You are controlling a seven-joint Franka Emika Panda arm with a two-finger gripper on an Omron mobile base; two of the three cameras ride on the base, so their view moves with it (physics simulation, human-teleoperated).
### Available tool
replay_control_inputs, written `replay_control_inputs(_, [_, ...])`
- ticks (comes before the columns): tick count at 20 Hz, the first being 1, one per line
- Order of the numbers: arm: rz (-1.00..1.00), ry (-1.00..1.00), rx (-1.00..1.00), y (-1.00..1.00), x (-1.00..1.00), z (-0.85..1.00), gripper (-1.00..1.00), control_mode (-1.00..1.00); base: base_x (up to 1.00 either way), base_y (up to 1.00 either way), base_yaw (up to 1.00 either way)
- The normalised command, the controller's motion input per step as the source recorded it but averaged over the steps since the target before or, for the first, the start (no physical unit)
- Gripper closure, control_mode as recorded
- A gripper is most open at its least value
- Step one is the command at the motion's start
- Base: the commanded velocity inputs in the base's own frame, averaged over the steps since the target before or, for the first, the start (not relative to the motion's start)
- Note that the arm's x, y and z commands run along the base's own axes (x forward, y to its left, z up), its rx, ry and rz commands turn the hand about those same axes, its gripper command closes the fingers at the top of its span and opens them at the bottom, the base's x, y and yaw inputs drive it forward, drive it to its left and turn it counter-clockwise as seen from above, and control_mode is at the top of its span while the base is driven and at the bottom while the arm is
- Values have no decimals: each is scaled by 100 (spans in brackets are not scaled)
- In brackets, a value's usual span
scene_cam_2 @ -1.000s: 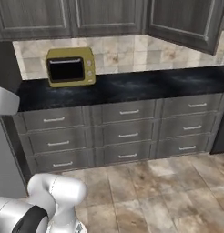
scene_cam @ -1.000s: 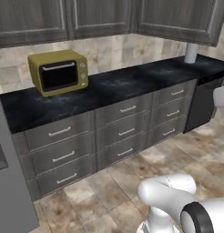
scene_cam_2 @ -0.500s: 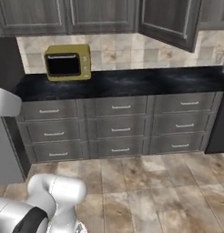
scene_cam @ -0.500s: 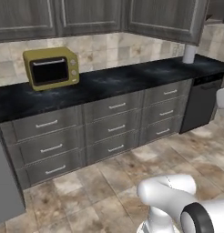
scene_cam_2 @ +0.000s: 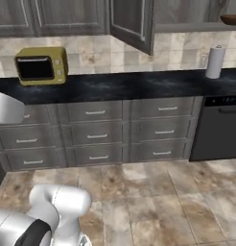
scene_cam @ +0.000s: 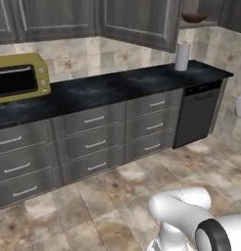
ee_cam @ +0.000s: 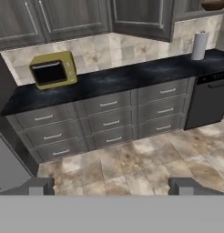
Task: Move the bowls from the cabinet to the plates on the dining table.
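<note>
One wall run of kitchen units fills the frames. The surface (scene_cam_2: pixel 139 86), black and veined, runs along it above banks of grey drawers (scene_cam_2: pixel 98 132), with a dark dishwasher front (scene_cam_2: pixel 218 127) at its right end.

Above the surface hangs the cabinet (scene_cam: pixel 137 19); one panelled door stands swung open over the right half of the surface. Past that door the grey shelf (scene_cam_2: pixel 196 28) is exposed.

Task thing: a dark brown bowl (scene_cam: pixel 194 18) sits on the shelf toward its right end, seen also in the right base view (scene_cam_2: pixel 231 19) and the hand view (ee_cam: pixel 214 6). Second bowl, plates and dining table: none to report from these views.

Other items: yellow microwave (scene_cam_2: pixel 41 65) at the left end of the surface; paper towel roll (scene_cam_2: pixel 215 62) upright near the right end, below the shelf.

Pincer (ee_cam: pixel 111 185): tips wide apart at the bottom of the hand view, nothing between them, well back from the units over the tiled floor (ee_cam: pixel 132 164).

Step in hand (judgement): approach to the cabinet, before the first pick. No bowl taken yet; task at its start.

Next move calls for (judgement):
- base closer and further right, so the open shelf is squarely ahead;
- arm raised to shelf height, clearing the open door edge and the towel roll;
- pincer brought level to the bowl's rim from the front.
</note>
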Motion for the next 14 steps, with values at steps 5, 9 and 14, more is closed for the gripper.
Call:
replay_control_inputs(5, [0,0,0,0,0,0,-100,100,16,-100,0])
replay_control_inputs(9, [0,0,0,0,0,0,-100,100,36,-100,0])
replay_control_inputs(14, [0,0,0,0,0,0,-100,100,44,-100,0])
